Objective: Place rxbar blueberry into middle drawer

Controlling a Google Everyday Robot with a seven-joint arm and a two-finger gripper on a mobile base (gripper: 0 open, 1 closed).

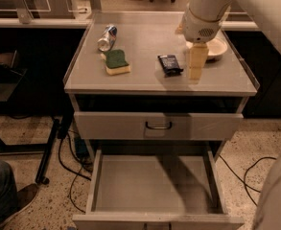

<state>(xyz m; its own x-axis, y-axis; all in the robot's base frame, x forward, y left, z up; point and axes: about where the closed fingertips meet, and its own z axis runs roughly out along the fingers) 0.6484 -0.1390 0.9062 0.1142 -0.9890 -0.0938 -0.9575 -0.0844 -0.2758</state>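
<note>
The rxbar blueberry (pixel 170 63), a small dark packet, lies flat on the cabinet top (pixel 145 83), right of centre. My gripper (pixel 196 72) points down over the cabinet top just right of the packet, close to it but apart from it. The middle drawer (pixel 149 186) is pulled out below, with a bare grey floor. The higher drawer (pixel 130 126) with the dark handle is closed.
A green-and-yellow sponge (pixel 117 61) and a silver-and-blue can (pixel 107 37) lie on the left of the cabinet top. A white bowl (pixel 218 47) sits behind my gripper. Cables (pixel 70 174) run over the floor, and a person's shoe (pixel 13 198) is at bottom left.
</note>
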